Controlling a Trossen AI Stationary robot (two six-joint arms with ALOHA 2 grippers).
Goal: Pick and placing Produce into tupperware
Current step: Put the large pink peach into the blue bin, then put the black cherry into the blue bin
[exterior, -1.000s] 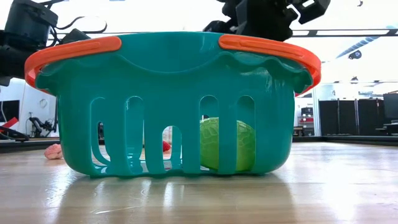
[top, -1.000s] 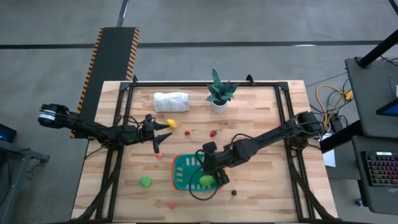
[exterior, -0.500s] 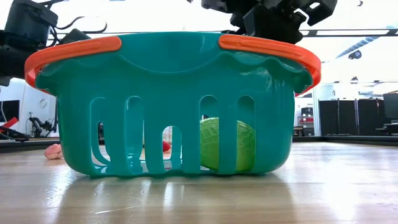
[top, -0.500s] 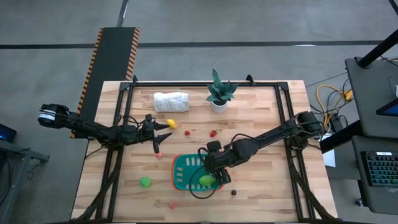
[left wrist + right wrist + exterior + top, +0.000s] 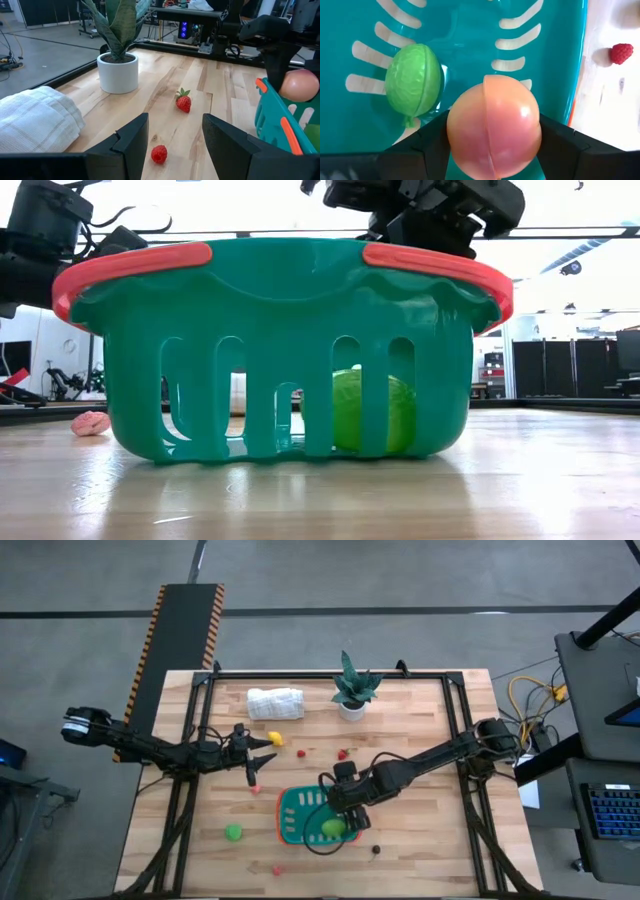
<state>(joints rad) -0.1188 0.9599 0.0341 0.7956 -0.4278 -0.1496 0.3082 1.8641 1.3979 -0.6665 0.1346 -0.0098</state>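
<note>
The tupperware [image 5: 298, 816] is a teal slotted container with an orange-red rim, standing at the near middle of the table. A green produce piece [image 5: 413, 85] lies on its floor. My right gripper [image 5: 493, 131] hangs over the container, shut on an orange-pink produce ball [image 5: 493, 132]. My left gripper [image 5: 172, 145] waits open at the table's left, pointing level across the table. In front of it a strawberry [image 5: 183, 102] and a raspberry [image 5: 159, 154] lie on the wood. A yellow piece [image 5: 274, 738], a green piece [image 5: 233, 832] and a dark piece [image 5: 376, 850] also lie on the table. My right gripper pinches the orange-pink ball by its two opposite sides [image 5: 456, 134] between its two fingers [image 5: 422, 147]. The fingers slant steeply down from above. The ball hangs clear above the container's teal floor, next to the green piece.
A potted green plant [image 5: 351, 690] and a rolled white cloth [image 5: 275, 703] stand at the table's far side. A small red piece [image 5: 277, 869] lies near the front edge. A raspberry [image 5: 621, 53] lies just outside the container's rim. A pink piece [image 5: 90, 423] lies left of the container.
My right gripper has tipped and rolled a little over the tupperware, still shut on the orange-pink ball. In the low view the tupperware has shifted slightly on the table, and the green piece inside has moved with it.
</note>
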